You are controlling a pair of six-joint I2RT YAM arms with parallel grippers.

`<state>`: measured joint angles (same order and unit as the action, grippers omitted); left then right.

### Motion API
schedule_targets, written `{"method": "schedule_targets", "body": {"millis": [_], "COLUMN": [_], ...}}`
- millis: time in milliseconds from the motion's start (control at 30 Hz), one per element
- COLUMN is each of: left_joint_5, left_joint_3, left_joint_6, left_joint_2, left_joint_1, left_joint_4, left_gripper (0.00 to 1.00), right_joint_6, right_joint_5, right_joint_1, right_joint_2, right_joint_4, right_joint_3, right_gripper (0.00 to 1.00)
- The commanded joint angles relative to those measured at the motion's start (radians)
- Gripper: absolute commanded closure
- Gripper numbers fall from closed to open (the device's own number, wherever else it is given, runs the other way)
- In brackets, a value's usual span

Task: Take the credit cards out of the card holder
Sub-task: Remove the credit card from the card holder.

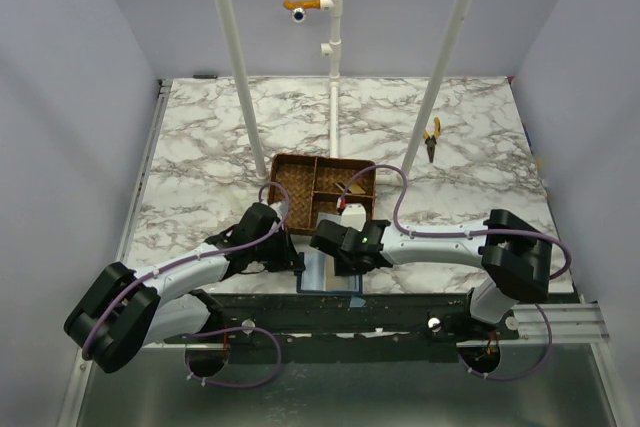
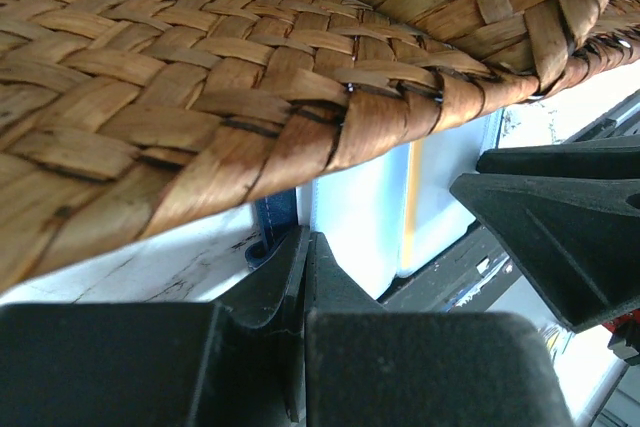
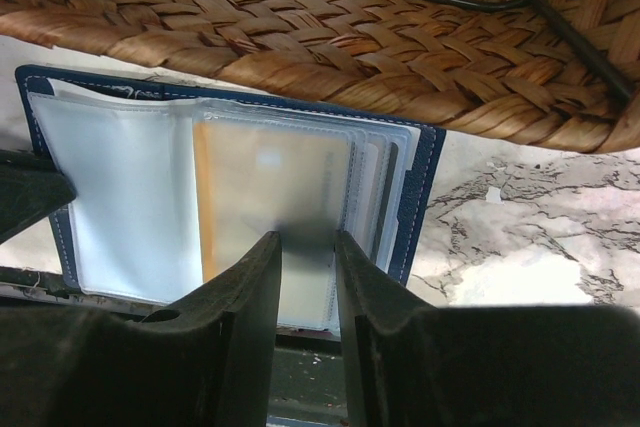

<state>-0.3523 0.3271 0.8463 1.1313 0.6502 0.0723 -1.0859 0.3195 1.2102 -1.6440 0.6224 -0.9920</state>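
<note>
Navy-blue cover, pale clear pockets: the card holder (image 3: pixel 130 187) lies open and flat on the marble table (image 3: pixel 520 237), at the near edge and a little in front of the wicker tray (image 3: pixel 300 37), between my two arms. I read the layout as a brace-and-pull setup. The left gripper (image 2: pixel 305 267) has its fingers pressed together at the left leaf of the holder. In the right wrist view its dark tip sits on that leaf's outer edge, which I take as pinning the holder so it won't slide. I cannot tell whether a bit of the cover is caught between the fingers. The right gripper (image 3: pixel 305 252) is over the right leaf, fingers only narrowly apart, over the right half of a gold-tan credit card (image 3: pixel 270 182). The card shows flat in the gap, so I judge nothing is pinched yet. That card sits inside a frosted plastic sleeve with an orange stripe down its left side. More sleeves (image 3: pixel 375 197) fan out behind it towards the right cover, one with a dark edge that may be another card. None looks withdrawn so far.
</note>
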Motion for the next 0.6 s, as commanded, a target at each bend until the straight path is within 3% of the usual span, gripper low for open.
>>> {"method": "schedule_targets", "body": {"millis": [0,567], "left_joint_5": [0.007,0.034], "left_joint_3": [-0.038,0.016], "left_joint_6": [-0.007,-0.056], "left_joint_2": [0.014,-0.065], "left_joint_1": [0.007,0.006], "left_joint_4": [0.03,0.147], "left_gripper": [1.0,1.0], "right_joint_6": [-0.002,-0.022], "right_joint_5": [-0.056,-0.064], "right_joint_1": [0.008,0.005], "right_joint_2": [-0.045,0.01], "right_joint_4": [-0.092,-0.163], "right_joint_3": [0.001,0.058], "right_gripper": [0.7,0.75]}}
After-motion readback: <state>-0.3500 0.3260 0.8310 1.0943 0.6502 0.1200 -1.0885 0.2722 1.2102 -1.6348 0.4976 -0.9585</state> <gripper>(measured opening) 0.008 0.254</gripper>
